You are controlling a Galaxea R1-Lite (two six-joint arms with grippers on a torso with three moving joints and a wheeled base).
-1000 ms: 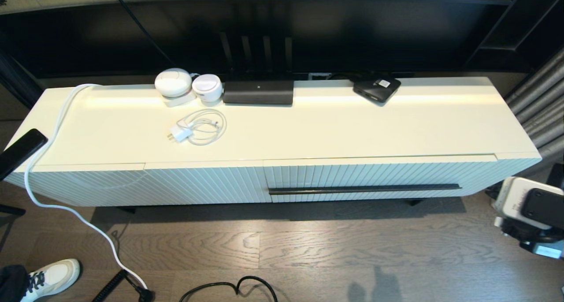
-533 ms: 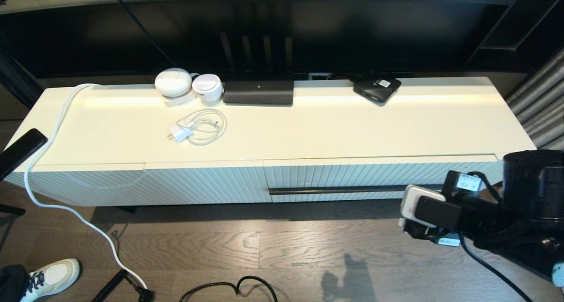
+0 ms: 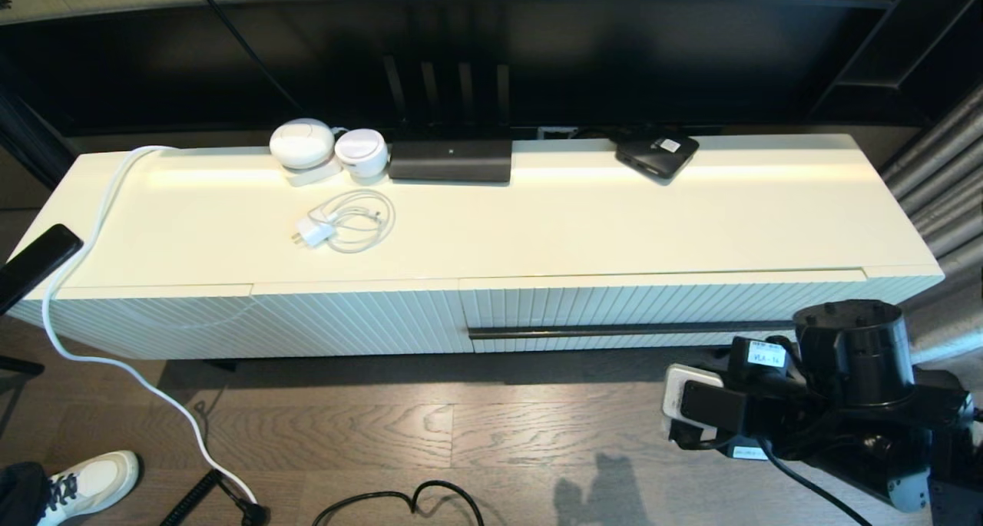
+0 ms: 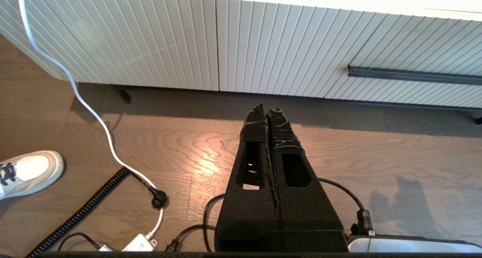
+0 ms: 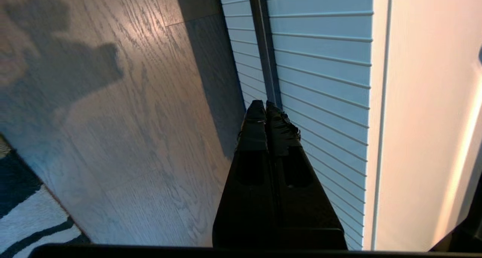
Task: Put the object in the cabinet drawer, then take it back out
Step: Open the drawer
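Right wrist view: shut jaws near drawer handle (image 5: 265, 43).

Cream ribbed cabinet drawer (image 3: 660, 307), black bar handle (image 3: 614, 330), seemingly grey-brown woodgrain floor (image 3: 461, 426)

the right arm (image 3: 845, 403) hides the drawer handle's (image 3: 614, 330) right end at four o'clock; the shoe (image 3: 92, 484) at seven o'clock is cut by the edge.

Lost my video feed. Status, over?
Right gripper shut, empty, near drawer handle. Left gripper shut, parked over floor. Cabinet drawer closed. Umbrella not in view.
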